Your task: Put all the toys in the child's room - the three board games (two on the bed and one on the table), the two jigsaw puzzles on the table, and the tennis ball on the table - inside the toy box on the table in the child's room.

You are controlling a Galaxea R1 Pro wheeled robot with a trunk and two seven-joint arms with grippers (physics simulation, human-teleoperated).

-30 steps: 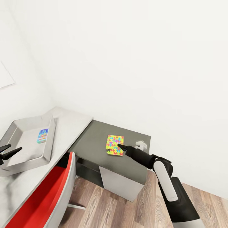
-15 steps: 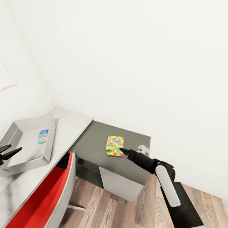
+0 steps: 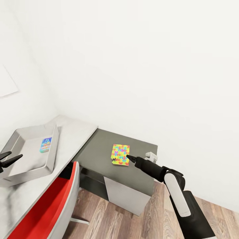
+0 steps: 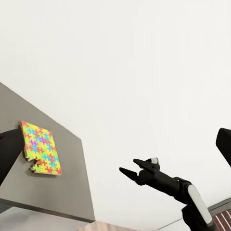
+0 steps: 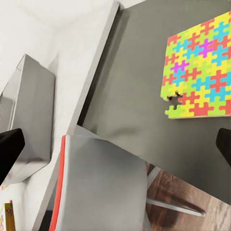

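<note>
Our right gripper (image 3: 127, 157), jaws apart, hovers at the multicoloured square jigsaw panel's (image 3: 120, 154) 5 o'clock corner, not yet lined up to grasp; left gripper (image 3: 9, 158) open

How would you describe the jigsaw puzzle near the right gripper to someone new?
Find the low dark grey cabinet beside the pale table. The jigsaw puzzle lies flat on it, by the right gripper: a thin multicoloured panel with one notched corner.
</note>
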